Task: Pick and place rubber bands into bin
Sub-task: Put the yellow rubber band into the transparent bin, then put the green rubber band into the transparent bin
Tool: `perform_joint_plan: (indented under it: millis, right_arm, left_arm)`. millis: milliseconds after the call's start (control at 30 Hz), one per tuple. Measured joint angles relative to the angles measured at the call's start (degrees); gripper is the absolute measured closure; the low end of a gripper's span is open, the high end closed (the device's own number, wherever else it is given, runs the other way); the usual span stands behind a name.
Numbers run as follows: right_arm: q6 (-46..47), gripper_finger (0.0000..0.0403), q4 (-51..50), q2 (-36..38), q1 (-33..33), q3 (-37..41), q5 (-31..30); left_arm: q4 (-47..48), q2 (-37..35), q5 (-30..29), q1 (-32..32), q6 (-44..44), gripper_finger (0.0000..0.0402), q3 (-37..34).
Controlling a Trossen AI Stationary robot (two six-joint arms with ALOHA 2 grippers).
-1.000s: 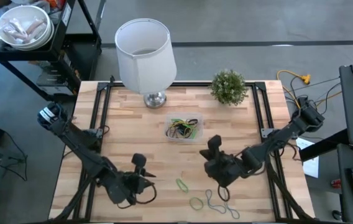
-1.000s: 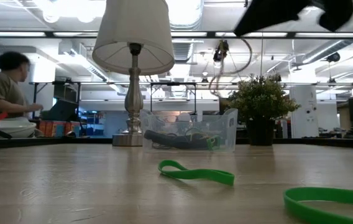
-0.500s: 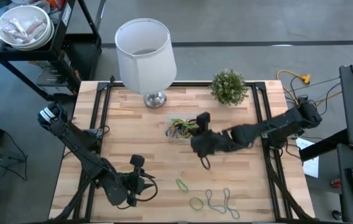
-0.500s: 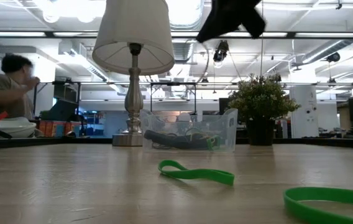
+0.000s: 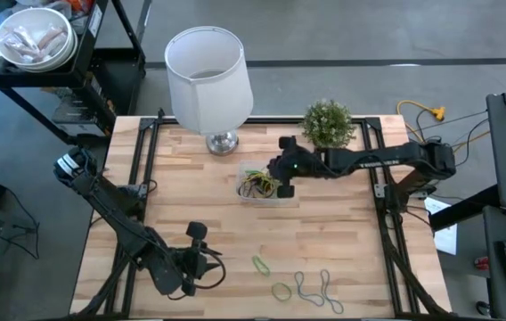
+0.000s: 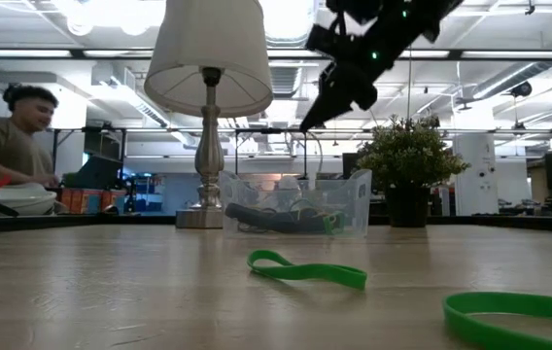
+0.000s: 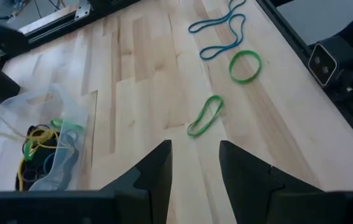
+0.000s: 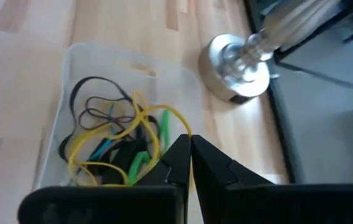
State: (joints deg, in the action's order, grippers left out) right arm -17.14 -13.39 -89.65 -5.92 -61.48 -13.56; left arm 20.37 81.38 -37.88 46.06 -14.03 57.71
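Right hand (image 5: 281,189) hung above the bin (image 5: 265,184), fingers pinched shut on a yellow band (image 8: 136,122); left hand (image 7: 194,168) waited open.

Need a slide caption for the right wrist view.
Shut right gripper over the clear bin of tangled rubber bands, lamp base beyond.

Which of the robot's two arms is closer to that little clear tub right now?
The right. Its end effector hangs over the bin, at its right edge. The left end effector waits near the table's front edge, well away.
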Motion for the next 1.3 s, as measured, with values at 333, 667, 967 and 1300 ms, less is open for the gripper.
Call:
perform_joint_plan:
  millis: [333, 667, 967, 1300]
  right_arm:
    - [6.46, 0.0366, 2.69, -0.05, -4.62, 3.53, 13.36]
    - [10.69, 0.027, 3.13, -0.04, -3.17, 3.53, 16.78]
    - [13.86, 0.0256, 3.08, 0.27, 6.44, 3.53, 21.3]
    - [22.18, 0.0276, 2.91, 0.35, 19.49, 2.85, 21.11]
  left_arm:
    - [-0.05, 0.0, 0.0, -0.09, 7.05, 0.0283, 0.0]
    - [1.99, 0.0, -0.01, -0.28, 8.98, 0.0283, -0.22]
    - [-8.71, 0.07, 7.36, -4.19, 18.41, 0.0283, -7.63]
    - [-17.05, 0.07, 23.14, -13.21, 19.75, 0.0283, -12.14]
